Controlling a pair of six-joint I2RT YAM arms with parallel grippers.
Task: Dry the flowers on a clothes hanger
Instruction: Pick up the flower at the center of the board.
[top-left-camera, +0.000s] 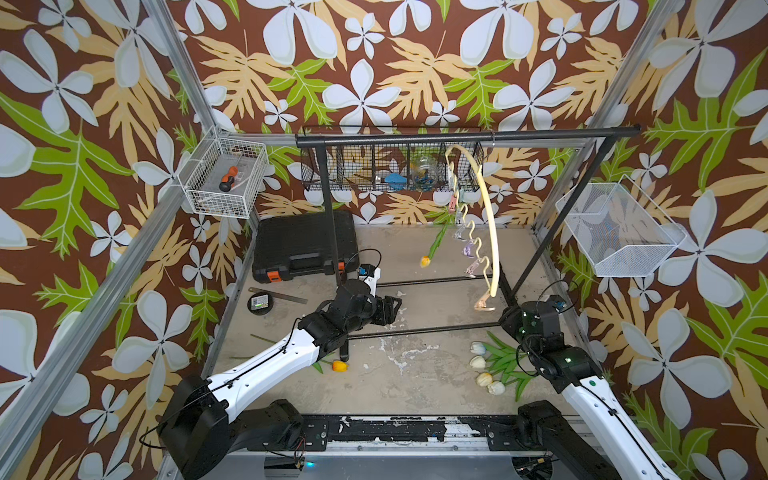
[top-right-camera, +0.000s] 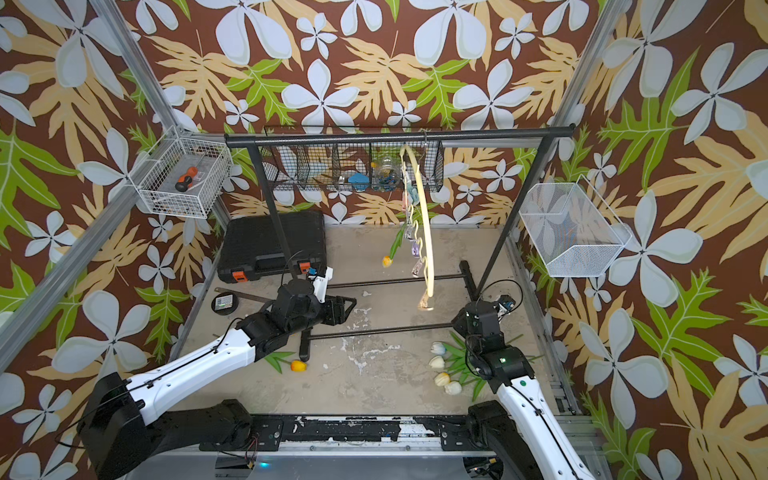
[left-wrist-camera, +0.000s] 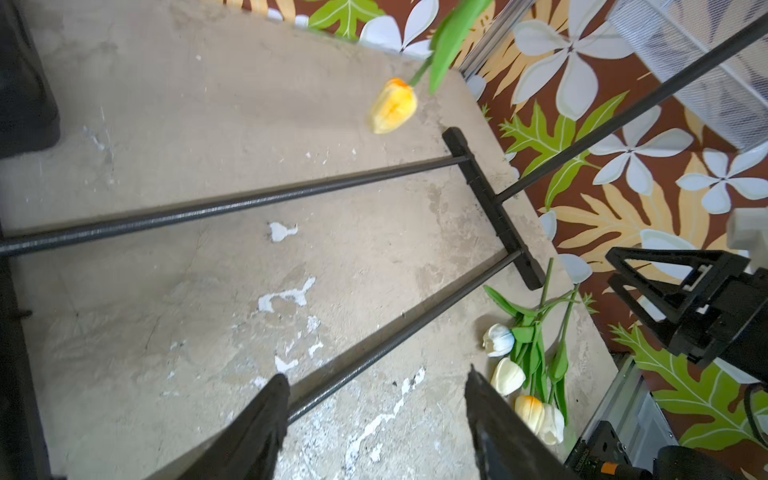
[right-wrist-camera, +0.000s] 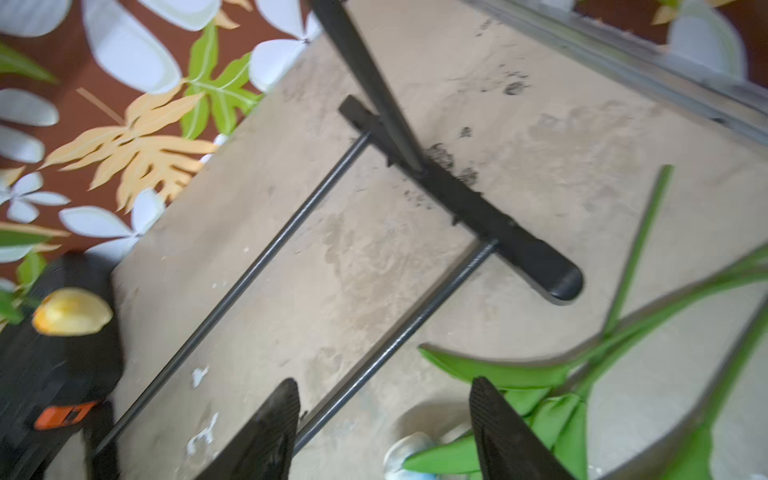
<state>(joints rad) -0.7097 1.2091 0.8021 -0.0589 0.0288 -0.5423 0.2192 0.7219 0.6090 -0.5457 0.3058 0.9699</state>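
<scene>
The flowers (top-left-camera: 478, 362) lay bunched on the counter (top-left-camera: 395, 386), lower right of frame. One orange tulip (top-left-camera: 424, 261) hung head-down from the clothes hanger (top-left-camera: 494, 241), centre. Your left fingers (left-wrist-camera: 266, 419) and right fingers (right-wrist-camera: 274, 424) stood apart, holding nothing.

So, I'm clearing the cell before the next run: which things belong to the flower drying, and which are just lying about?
Job: hanger, hanging tulip, loose orange tulip, white tulips, rack.
Lying about: tool case, ruler, black disc, screwdriver in white basket.
</scene>
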